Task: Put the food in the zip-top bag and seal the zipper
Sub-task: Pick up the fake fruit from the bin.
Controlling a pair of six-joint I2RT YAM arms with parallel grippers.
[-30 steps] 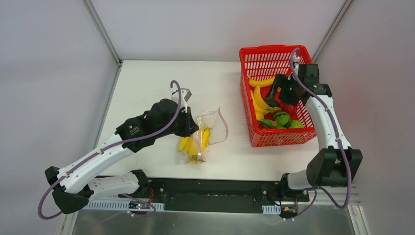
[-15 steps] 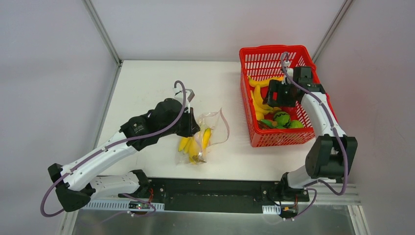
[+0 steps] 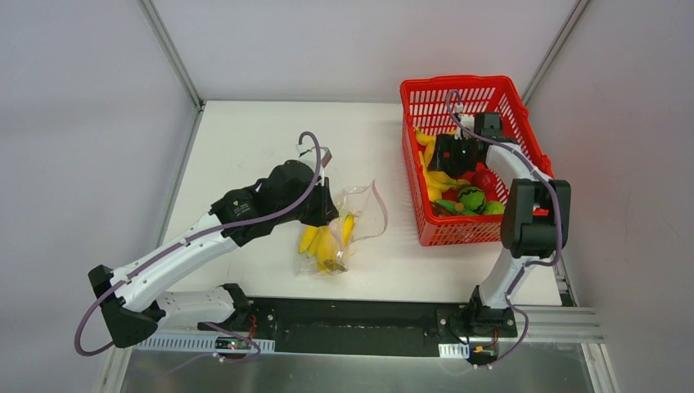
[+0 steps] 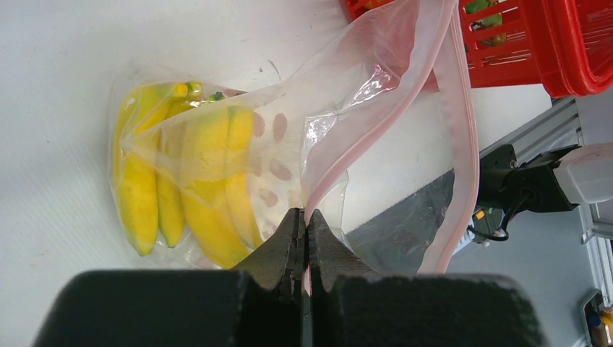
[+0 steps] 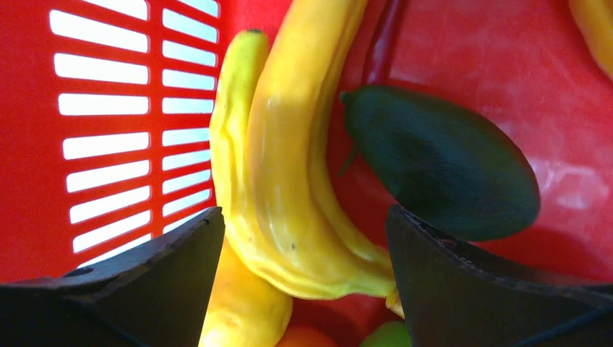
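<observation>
The clear zip-top bag (image 3: pixel 353 219) lies mid-table with yellow bananas (image 3: pixel 326 243) inside; it also shows in the left wrist view (image 4: pixel 289 137). My left gripper (image 3: pixel 325 211) is shut on the bag's upper lip by the pink zipper strip (image 4: pixel 463 137), holding the mouth open; its jaws (image 4: pixel 303 224) pinch the plastic. My right gripper (image 3: pixel 458 155) is open, down inside the red basket (image 3: pixel 425 102), straddling a bunch of yellow bananas (image 5: pixel 289 195). A dark green piece (image 5: pixel 441 166) lies beside the bunch. Green round pieces (image 3: pixel 471 198) and a red piece (image 3: pixel 484 180) lie in the basket.
The red lattice basket stands at the table's back right, its walls close around my right gripper. More bananas (image 3: pixel 430 151) lie along its left wall. The table's near edge with the black mounting rail (image 3: pixel 368 323) runs below the bag.
My right gripper has moved left and down within the basket, onto the bananas. My left gripper has shifted slightly right, still holding the bag lip.
</observation>
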